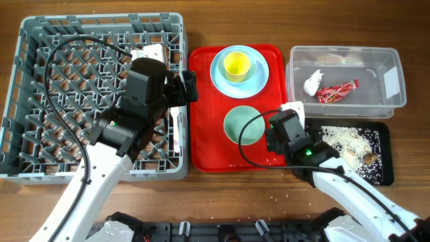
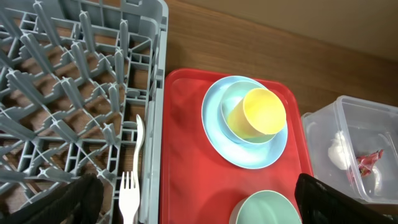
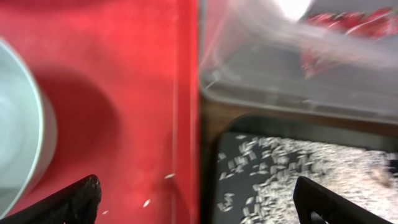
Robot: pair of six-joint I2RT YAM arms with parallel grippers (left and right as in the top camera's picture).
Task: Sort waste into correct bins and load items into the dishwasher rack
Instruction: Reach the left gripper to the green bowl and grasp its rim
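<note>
Left arm (image 1: pixel 124 131) hides rack (image 1: pixel 40 81) centre; fork (image 2: pixel 129 196) cut by bottom edge; tub (image 3: pixel 298 74) blurred.

We see a brown wooden table (image 1: pixel 269 20) filling the overhead frame, its grain running left to right, evenly lit with soft shadows.

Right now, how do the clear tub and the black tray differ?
The clear tub is see-through and deeper; the black tray is opaque and shallower. The clear tub holds the red wrapper and the white tissue; the black tray holds rice-like scraps. Both are rectangular and sit beside the red serving tray.
</note>
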